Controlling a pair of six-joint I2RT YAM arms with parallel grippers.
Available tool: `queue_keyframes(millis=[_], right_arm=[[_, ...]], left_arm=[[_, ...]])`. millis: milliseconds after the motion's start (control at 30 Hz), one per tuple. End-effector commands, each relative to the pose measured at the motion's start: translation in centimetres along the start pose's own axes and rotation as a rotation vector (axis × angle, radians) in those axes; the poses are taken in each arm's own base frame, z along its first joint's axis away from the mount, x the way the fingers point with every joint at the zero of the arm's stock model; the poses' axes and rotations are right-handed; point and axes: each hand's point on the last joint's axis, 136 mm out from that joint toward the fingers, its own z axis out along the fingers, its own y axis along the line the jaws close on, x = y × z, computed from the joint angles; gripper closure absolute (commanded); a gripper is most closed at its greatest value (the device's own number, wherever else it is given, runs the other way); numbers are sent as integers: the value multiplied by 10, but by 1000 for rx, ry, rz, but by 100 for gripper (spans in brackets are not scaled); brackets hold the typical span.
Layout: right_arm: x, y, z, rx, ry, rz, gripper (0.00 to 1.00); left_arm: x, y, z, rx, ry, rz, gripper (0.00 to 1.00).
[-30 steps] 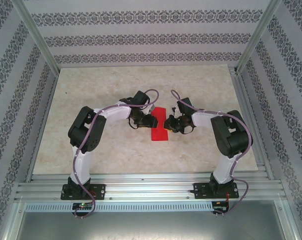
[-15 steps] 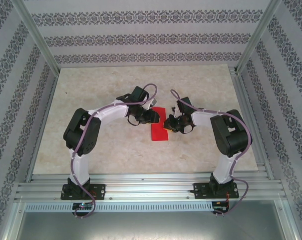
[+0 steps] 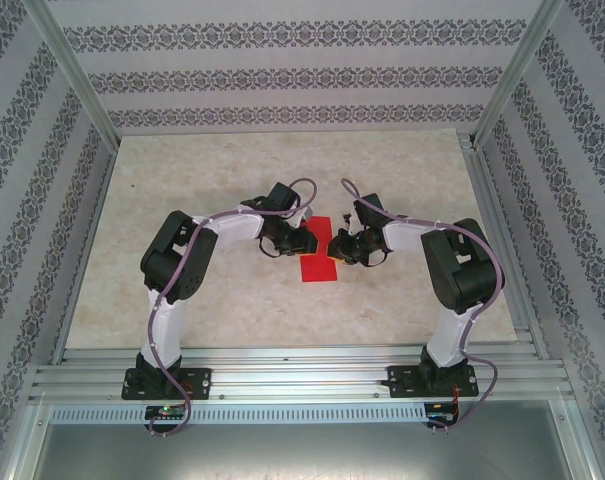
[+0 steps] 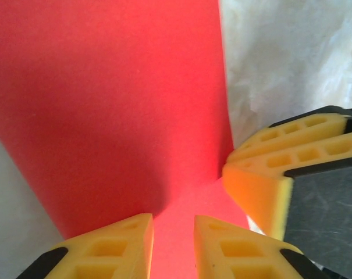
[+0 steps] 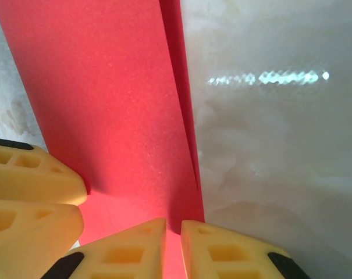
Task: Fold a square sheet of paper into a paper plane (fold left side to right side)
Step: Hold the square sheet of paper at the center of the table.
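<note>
Marble-look tabletop [image 3: 182, 200], patterned walls around it.

Top view: sheet of paper [image 3: 319, 268] lies mid-table as a narrow red strip, so the left-to-right fold looks made. Left gripper [image 3: 304, 240] and right gripper [image 3: 339, 247] meet over its middle.

Left wrist: flat matte red paper. Yellow cut-out fingertips [image 4: 114, 244] sit narrowly apart on it; can't tell if gripping.

Right wrist: doubled layer along the right edge, fingers nearly together pinching it.

Judgement: crease-setting step. Next needs a firm press along the fold without shifting the layers.
</note>
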Motion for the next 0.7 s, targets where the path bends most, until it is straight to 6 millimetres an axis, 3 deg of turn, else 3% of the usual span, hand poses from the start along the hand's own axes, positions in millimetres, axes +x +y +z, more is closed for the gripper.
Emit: queue_keyframes(millis=[0, 200, 500, 667], right_arm=[[27, -45, 19, 168, 82, 35, 82], [21, -34, 16, 130, 59, 14, 82], [-4, 19, -11, -35, -30, -56, 81], [5, 38, -16, -91, -27, -80, 82]], left_arm=[[9, 30, 6, -54, 20, -24, 74], [23, 43, 13, -68, 51, -42, 74], [31, 50, 18, -80, 66, -46, 74], [32, 51, 19, -84, 70, -50, 74]])
